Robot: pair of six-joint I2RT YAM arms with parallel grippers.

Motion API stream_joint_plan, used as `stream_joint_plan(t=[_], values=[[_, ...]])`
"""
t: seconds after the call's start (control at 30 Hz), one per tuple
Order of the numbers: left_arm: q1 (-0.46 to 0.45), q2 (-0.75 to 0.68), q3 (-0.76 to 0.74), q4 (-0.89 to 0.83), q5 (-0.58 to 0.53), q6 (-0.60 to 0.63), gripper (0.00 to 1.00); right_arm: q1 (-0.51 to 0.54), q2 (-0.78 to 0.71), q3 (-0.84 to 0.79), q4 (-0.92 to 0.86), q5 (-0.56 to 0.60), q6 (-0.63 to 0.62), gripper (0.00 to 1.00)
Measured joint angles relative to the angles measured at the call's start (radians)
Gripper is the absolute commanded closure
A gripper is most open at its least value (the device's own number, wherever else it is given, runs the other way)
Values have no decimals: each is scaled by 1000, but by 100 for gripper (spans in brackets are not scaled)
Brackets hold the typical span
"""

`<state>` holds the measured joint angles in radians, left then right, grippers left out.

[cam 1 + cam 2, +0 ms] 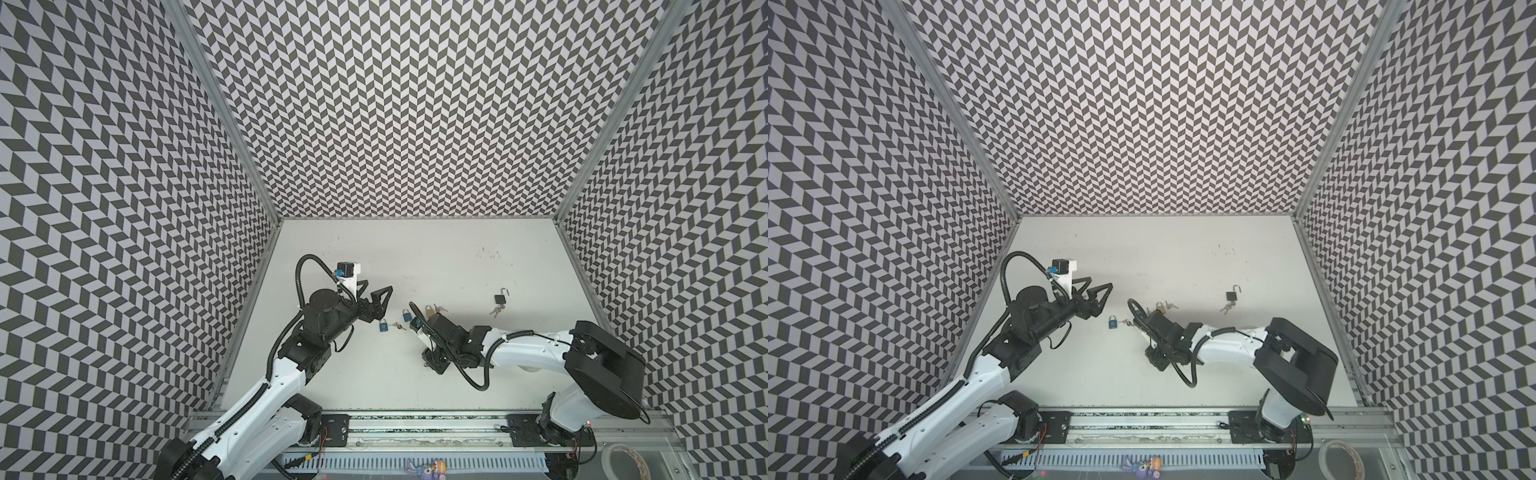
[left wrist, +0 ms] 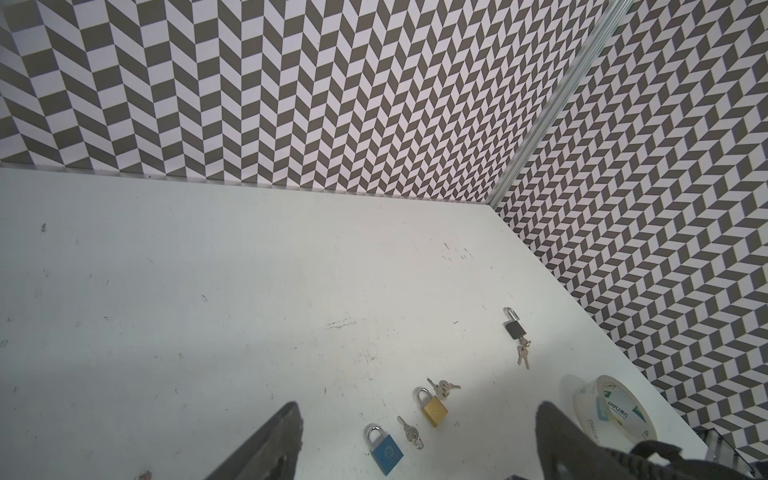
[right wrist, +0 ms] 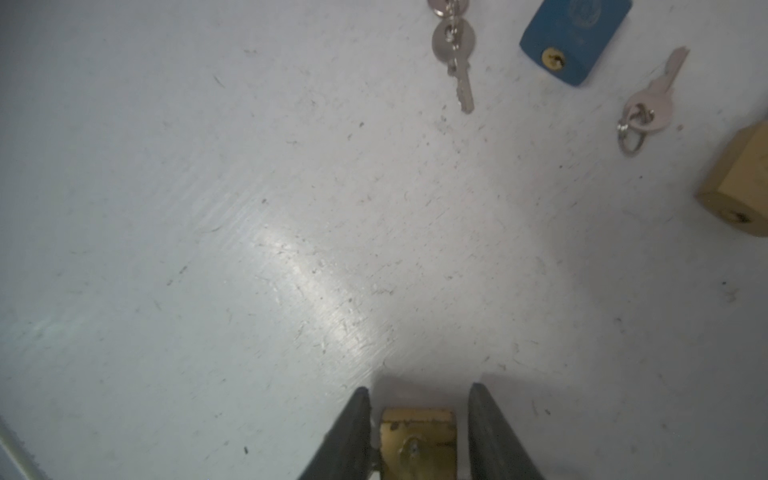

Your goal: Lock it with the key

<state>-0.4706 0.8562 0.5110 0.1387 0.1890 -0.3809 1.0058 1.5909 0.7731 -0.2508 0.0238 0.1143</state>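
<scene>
**Across the scuffed white surface, locks and keys in a loose row**

At left the left pincer hangs over the surface, its black fingers spread wide with nothing between them. Just beside it, toward the front edge, lies a blue rectangular padlock with a small bunch of silver keys just to its right. Next come a second blue padlock, ringed silver keys, and a gold-coloured metal padlock with a pair of silver keys just beside its shackle. Nearer the front edge, the right pincer points down at the surface. A second gold-coloured padlock sits between its slightly parted fingers, keyhole face toward the wrist camera. A thin gap shows on each side, so the fingers grip nothing. Well apart at far right lies a dark grey square padlock, its silver shackle swung open, a third key bunch just beside it.
</scene>
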Motion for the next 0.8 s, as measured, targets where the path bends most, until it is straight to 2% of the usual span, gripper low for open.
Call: stream_joint_plan(t=[0.03,0.13,0.2,0.27,0.4,0.47,0.6,0.8], values=[[0,0,-3,1,8,-5,12,0,-9,0,1,6,22,44],[-3,2,-21,6,27,-21,12,8,-67,-8,8,45,108,39],[-15,15,-37,20,43,-33,13,22,-118,-25,19,79,200,40],[-21,37,-60,47,61,-53,14,43,-168,-47,22,103,311,53],[2,86,-109,105,102,-100,15,82,-203,-86,18,142,559,61],[28,114,-113,130,125,-119,15,98,-202,-90,-11,166,671,54],[84,153,-112,188,175,-146,16,129,-202,-90,-38,206,835,50],[124,169,-110,222,229,-159,16,138,-171,-91,-18,203,950,48]])
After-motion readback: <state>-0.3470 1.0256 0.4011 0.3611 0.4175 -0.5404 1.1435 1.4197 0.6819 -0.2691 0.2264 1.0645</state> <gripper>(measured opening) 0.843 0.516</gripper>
